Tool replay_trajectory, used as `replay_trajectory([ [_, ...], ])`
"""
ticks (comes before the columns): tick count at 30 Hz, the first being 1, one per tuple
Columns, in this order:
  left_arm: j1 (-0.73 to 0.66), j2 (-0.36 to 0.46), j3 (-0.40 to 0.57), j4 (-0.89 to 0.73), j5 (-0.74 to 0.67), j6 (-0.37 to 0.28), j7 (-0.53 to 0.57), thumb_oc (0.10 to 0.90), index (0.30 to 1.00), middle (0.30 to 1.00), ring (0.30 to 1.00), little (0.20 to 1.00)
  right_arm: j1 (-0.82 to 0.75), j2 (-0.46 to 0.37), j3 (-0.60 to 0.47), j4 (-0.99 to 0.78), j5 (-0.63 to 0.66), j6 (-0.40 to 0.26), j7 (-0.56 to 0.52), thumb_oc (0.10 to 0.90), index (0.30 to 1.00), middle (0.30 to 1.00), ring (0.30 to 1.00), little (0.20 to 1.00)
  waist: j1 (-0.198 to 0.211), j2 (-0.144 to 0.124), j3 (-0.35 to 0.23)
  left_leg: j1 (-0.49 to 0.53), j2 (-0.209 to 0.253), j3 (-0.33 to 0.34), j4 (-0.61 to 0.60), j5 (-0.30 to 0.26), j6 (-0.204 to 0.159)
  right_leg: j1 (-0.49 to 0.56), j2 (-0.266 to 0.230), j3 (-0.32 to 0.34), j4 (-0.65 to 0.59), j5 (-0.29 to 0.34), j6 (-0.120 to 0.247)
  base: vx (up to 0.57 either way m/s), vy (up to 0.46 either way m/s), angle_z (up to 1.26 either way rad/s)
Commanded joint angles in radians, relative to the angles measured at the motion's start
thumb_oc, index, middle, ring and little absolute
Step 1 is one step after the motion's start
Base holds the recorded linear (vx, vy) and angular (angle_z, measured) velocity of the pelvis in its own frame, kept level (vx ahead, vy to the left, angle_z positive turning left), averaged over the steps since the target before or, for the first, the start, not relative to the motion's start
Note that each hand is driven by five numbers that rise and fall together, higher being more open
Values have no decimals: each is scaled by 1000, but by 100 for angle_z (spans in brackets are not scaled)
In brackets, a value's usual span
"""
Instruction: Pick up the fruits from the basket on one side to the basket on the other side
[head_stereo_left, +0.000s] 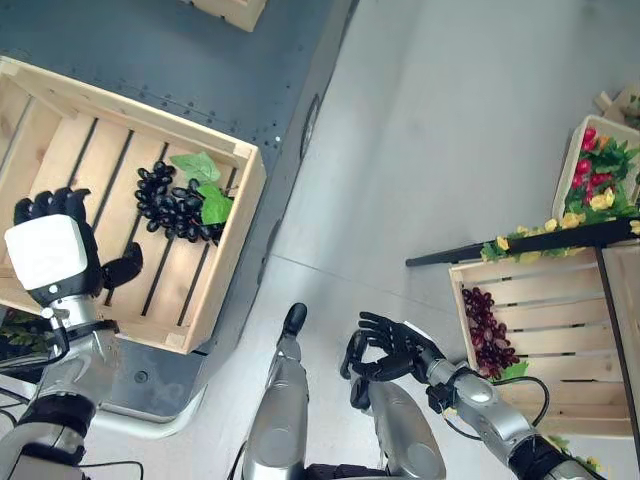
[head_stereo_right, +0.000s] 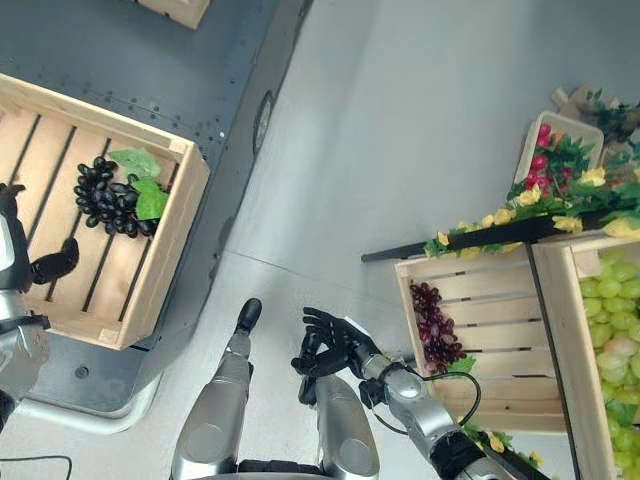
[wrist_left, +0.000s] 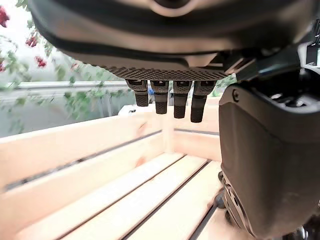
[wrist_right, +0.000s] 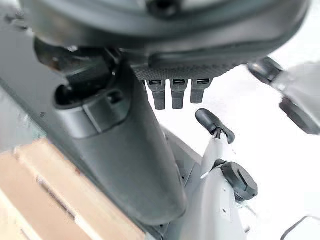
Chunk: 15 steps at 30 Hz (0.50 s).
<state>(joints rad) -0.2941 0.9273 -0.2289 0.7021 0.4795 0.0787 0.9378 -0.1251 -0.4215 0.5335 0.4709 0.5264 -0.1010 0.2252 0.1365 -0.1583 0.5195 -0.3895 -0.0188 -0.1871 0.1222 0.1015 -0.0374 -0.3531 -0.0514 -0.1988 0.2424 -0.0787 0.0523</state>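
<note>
I see a wooden crate (head_stereo_left: 225, 255) at the left of the head views. It sits on a dark grey stand (head_stereo_left: 200, 50). A bunch of black grapes (head_stereo_left: 172, 203) with green leaves (head_stereo_left: 205, 188) lies on the slats, near the crate's right wall.

My left hand (head_stereo_left: 55, 235) is at the left edge, over the crate's slats. It is apart from the black grapes. In its wrist view the fingers (wrist_left: 165, 97) hang loose and a little curled, and they hold nothing. The bare slats show under them.

My right hand (head_stereo_left: 385, 350) is at the bottom middle, over the grey floor (head_stereo_left: 450, 130). Its fingers bend a bit but it is empty. It is just left of a second crate (head_stereo_left: 530, 290) at the lower right.

A bunch of red grapes (head_stereo_left: 490, 330) lies in that second crate, by its left wall. A green leaf sits at the bottom of the bunch.

A black bar (head_stereo_left: 520, 245) runs over the top of this crate, with yellow flowers (head_stereo_left: 560, 222) along it. Up at the right edge is a small box (head_stereo_left: 577, 150) with red fruit (head_stereo_left: 590, 165) and leaves in it. In the right eye view, green grapes (head_stereo_right: 610, 320) fill another crate at the far right.

A corner of one more crate (head_stereo_left: 235, 10) shows at the top edge.

I can't see any words or labels to read.
</note>
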Motion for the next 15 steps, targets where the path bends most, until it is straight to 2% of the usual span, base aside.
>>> replay_trajectory([
  [1,-44,53,61,27,26,17,151,800,900,900,900,900,50,-26,14,-76,40,-58,45,800,900,900,900,900,-32,43,1,-87,-71,74,138,-81,65,-87,58,15,154,-23,-38,-8,48,-4],
  [5,-80,44,31,12,29,63,160,800,900,900,900,900,48,-14,0,-59,125,-15,90,800,900,900,900,900,-42,54,1,-147,-71,88,194,-92,56,-140,60,26,210,-47,-48,13,44,-13],
  [10,-111,36,25,31,56,61,202,800,900,900,900,900,45,-4,4,-50,130,-2,106,800,900,900,900,900,-49,63,1,-183,-72,97,221,-97,50,-173,62,34,237,-61,-57,9,27,-5],
  [11,-141,42,5,36,73,63,185,800,900,900,900,900,45,7,-2,-39,211,31,117,800,900,900,900,900,-52,66,1,-195,-69,101,230,-100,50,-186,62,31,254,-69,-61,13,21,-4],
  [15,-146,50,-21,23,129,64,126,800,900,900,900,900,49,23,-32,-25,262,56,142,800,900,900,900,900,-57,70,1,-209,-68,105,243,-101,47,-201,65,34,270,-73,-63,2,10,-1],
])
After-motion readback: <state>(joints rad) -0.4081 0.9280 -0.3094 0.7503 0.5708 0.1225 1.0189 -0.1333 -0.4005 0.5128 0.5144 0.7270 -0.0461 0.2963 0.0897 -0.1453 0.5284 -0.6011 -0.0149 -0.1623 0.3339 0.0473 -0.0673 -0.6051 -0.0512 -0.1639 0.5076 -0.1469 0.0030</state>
